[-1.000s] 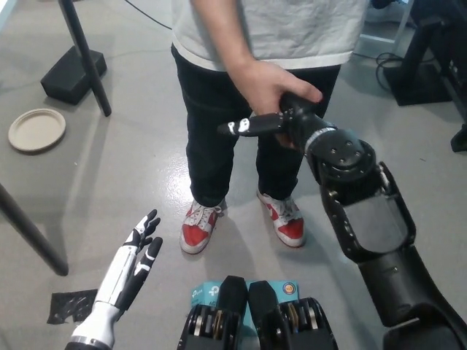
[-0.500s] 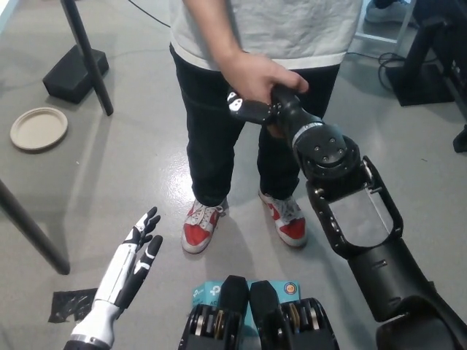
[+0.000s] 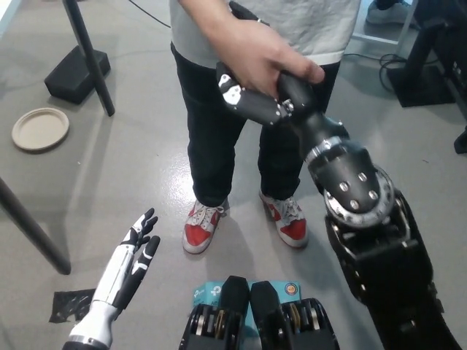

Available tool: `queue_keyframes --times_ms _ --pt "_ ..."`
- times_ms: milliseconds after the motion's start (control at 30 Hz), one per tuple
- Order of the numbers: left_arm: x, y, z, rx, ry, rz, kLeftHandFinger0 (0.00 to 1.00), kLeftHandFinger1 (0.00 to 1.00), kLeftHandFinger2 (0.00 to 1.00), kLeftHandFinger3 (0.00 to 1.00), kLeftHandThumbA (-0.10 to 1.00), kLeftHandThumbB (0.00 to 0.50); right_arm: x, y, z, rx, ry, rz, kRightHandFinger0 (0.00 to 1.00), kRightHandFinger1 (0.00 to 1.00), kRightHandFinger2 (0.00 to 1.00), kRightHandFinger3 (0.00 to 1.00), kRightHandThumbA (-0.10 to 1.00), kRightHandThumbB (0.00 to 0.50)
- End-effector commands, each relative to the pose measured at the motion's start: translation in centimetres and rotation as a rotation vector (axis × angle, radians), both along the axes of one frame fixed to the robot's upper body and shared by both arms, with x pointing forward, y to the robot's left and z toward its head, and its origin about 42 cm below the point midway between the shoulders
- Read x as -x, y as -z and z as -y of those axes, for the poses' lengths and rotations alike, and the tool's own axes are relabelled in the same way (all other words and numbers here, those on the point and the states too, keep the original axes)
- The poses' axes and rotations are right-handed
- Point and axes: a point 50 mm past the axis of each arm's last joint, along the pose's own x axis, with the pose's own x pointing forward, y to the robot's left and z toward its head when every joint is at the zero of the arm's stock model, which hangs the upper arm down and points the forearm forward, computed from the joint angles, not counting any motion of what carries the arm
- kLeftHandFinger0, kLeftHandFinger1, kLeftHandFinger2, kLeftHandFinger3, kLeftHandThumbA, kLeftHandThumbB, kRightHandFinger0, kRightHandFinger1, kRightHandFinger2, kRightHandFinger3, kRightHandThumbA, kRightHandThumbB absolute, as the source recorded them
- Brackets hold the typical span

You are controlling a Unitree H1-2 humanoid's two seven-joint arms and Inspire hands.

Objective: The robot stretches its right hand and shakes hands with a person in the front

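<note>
lab – bare concrete floor, cables, stands

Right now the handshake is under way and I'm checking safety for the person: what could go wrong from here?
The person's hand is wrapped over the black right hand, so a hard squeeze or jerk could hurt it. The person's shoes stand close in front of the robot, so any forward lurch might catch their feet. The white left hand rests low and open, apart from the person, and looks harmless.

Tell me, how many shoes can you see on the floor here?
2. The red and white left-hand shoe sits nearer the robot's white left hand; the right-hand shoe sits beside the black right arm. Both are on the person's feet.
</note>
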Motion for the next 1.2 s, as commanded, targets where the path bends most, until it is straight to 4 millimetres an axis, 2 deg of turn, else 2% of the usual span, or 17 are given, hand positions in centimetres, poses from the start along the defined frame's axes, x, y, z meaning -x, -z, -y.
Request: queue_keyframes --times_ms 0,67,133,200,233,300,367,400,433,467,500,633,733,867,933,1067,1167 --pt "-0.1 -1.4 -1.2 -0.021 -0.009 0.066 1.00 1.00 1.00 1.00 1.00 0.091 10.6 -6.9 1.9 -0.010 -0.048 0.393 1.00 1.00 1.00 1.00 0.38 0.251" --pt "0.2 -1.1 -1.1 -0.013 -0.010 0.058 1.00 1.00 1.00 1.00 1.00 0.091 11.3 -7.0 2.1 -0.007 -0.034 0.420 1.00 1.00 1.00 1.00 0.29 0.249" --pt "0.2 -0.9 -1.1 -0.007 -0.012 0.058 1.00 1.00 1.00 1.00 1.00 0.099 10.2 -6.4 1.9 0.031 0.002 0.395 1.00 1.00 1.00 1.00 0.27 0.250" --pt "0.3 -0.8 -1.1 -0.010 -0.015 0.056 1.00 1.00 1.00 1.00 1.00 0.086 8.0 -5.0 1.6 0.072 0.022 0.309 1.00 1.00 1.00 1.00 0.25 0.239" --pt "0.2 -0.9 -1.1 -0.015 -0.014 0.060 1.00 1.00 1.00 1.00 1.00 0.083 6.2 -3.9 1.4 0.105 0.040 0.246 1.00 1.00 1.00 1.00 0.25 0.236" --pt "0.2 -0.9 -1.0 -0.013 -0.014 0.060 1.00 1.00 1.00 1.00 1.00 0.076 4.8 -3.0 1.3 0.128 0.057 0.199 1.00 1.00 1.00 1.00 0.24 0.232" --pt "0.3 -0.8 -1.0 -0.002 -0.011 0.059 1.00 1.00 1.00 1.00 1.00 0.070 1.1 -0.8 0.9 0.181 0.100 0.095 1.00 1.00 1.00 1.00 0.17 0.232" --pt "0.3 -0.8 -1.0 -0.007 -0.010 0.059 1.00 1.00 1.00 1.00 1.00 0.069 0.0 -0.2 0.7 0.198 0.109 0.071 1.00 1.00 1.00 1.00 0.16 0.235" --pt "0.2 -0.9 -1.0 -0.014 -0.009 0.058 1.00 1.00 1.00 1.00 1.00 0.086 -0.7 0.1 0.6 0.207 0.115 0.058 1.00 1.00 1.00 1.00 0.00 0.207" --pt "0.2 -0.9 -1.0 -0.005 -0.008 0.058 1.00 1.00 1.00 1.00 1.00 0.082 -2.4 0.9 0.4 0.241 0.133 0.006 1.00 1.00 1.00 1.00 0.17 0.232" --pt "0.3 -0.9 -0.9 -0.007 -0.007 0.056 1.00 1.00 1.00 1.00 1.00 0.080 -4.0 1.5 0.2 0.276 0.154 -0.018 1.00 1.00 1.00 1.00 0.22 0.244" --pt "0.0 -0.9 -0.8 -0.006 -0.011 0.064 1.00 1.00 1.00 1.00 1.00 0.084 -9.4 2.7 -0.7 0.314 0.191 -0.142 1.00 1.00 1.00 1.00 0.21 0.260" --pt "-0.1 -1.1 -0.7 0.002 -0.011 0.063 1.00 1.00 1.00 1.00 1.00 0.086 -11.7 3.3 -0.9 0.325 0.204 -0.209 1.00 1.00 1.00 1.00 0.20 0.267" --pt "-0.3 -1.3 -0.8 0.004 -0.006 0.070 1.00 1.00 1.00 1.00 1.00 0.089 -12.6 4.0 -0.8 0.321 0.207 -0.235 1.00 1.00 1.00 1.00 0.24 0.289" --pt "-0.5 -1.5 -0.9 -0.002 -0.002 0.073 1.00 1.00 1.00 1.00 1.00 0.090 -12.2 3.9 -0.7 0.322 0.208 -0.223 1.00 1.00 1.00 1.00 0.28 0.277" --pt "-0.5 -1.6 -1.1 -0.014 -0.002 0.073 1.00 1.00 1.00 1.00 1.00 0.088 -9.6 3.1 -1.0 0.285 0.173 -0.161 1.00 1.00 1.00 1.00 0.35 0.266" --pt "-0.3 -1.5 -1.1 -0.016 -0.007 0.063 1.00 1.00 1.00 1.00 1.00 0.082 -6.1 1.4 -1.2 0.195 0.088 -0.036 1.00 1.00 1.00 1.00 0.38 0.272"
